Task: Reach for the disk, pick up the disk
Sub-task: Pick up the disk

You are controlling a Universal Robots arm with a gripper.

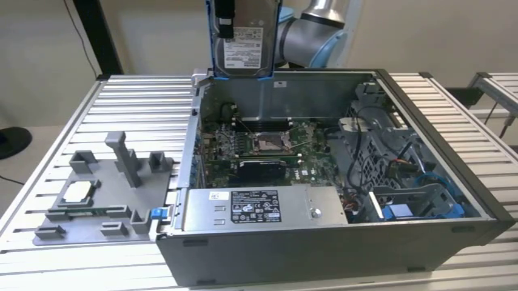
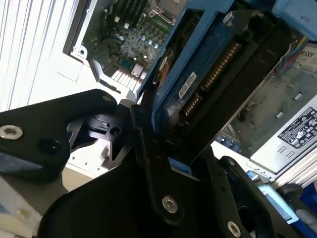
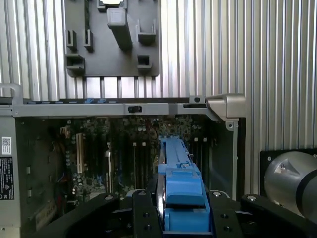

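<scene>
The arm (image 1: 317, 33) stands above the rear wall of the open computer case (image 1: 324, 242), its grey joint bent over the rim; the wrist points down towards the case, so the first wrist view looks into the case from above; the gripper (image 3: 182, 201) hangs over the rear corner of the case on the exterior view's left.

The black jaws are clenched on the disk (image 1: 247, 45), one on each broad side of it; in the first wrist view the blue carrier frame runs out between them, and in the second wrist view the disk's connector edge shows right against the black jaw parts.

The disk is up in the air, above that rear corner and clear of the case's interior; its lower end sits level with the top rim of the case, and whether it touches the rim I cannot tell; it stands upright, long axis vertical, labelled face turned towards the exterior camera, blue rails down both long edges.

Inside the case the motherboard (image 1: 267, 145) lies on the floor; the power-supply box (image 1: 259, 209) sits along the front wall; outside the case, on the exterior view's left, a grey fixture plate (image 1: 97, 200) lies on the slatted table (image 1: 137, 97), with a small square chip (image 1: 77, 191) on it.
</scene>
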